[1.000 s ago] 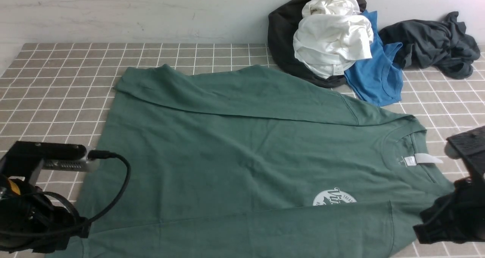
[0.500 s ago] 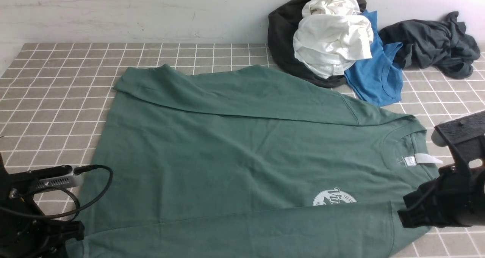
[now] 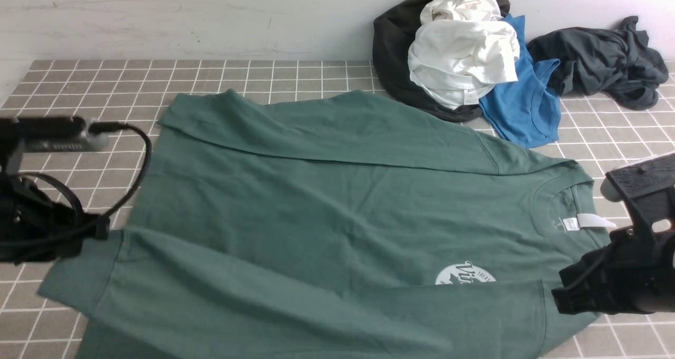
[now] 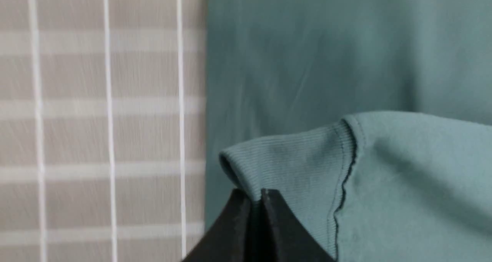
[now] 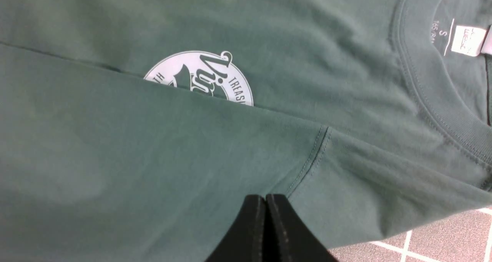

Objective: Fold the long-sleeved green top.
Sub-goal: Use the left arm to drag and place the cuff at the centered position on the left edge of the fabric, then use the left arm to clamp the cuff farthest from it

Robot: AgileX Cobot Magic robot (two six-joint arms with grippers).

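Observation:
The green long-sleeved top [image 3: 337, 206] lies flat on the tiled table, neck to the right, with its white neck tag [image 3: 588, 222] and round chest logo [image 3: 466, 274] showing. The far sleeve is folded across the body. My left gripper [image 3: 97, 231] is shut on the ribbed cuff [image 4: 292, 158] of the near sleeve and holds it lifted above the table; the pinch shows in the left wrist view [image 4: 255, 194]. My right gripper [image 3: 559, 301] is shut with nothing seen between its jaws, low over the near shoulder seam [image 5: 265, 198], close to the logo [image 5: 200, 75].
A pile of clothes lies at the back right against the wall: a white garment [image 3: 464, 48] on a black one [image 3: 390, 53], a blue tank top [image 3: 522, 100] and a dark grey garment [image 3: 601, 58]. Bare tiles [image 3: 79, 85] lie at the left.
My left gripper has risen and moved away from me with the cuff in it, drawing the near sleeve up off the table. The right arm shifted slightly left, then held still.

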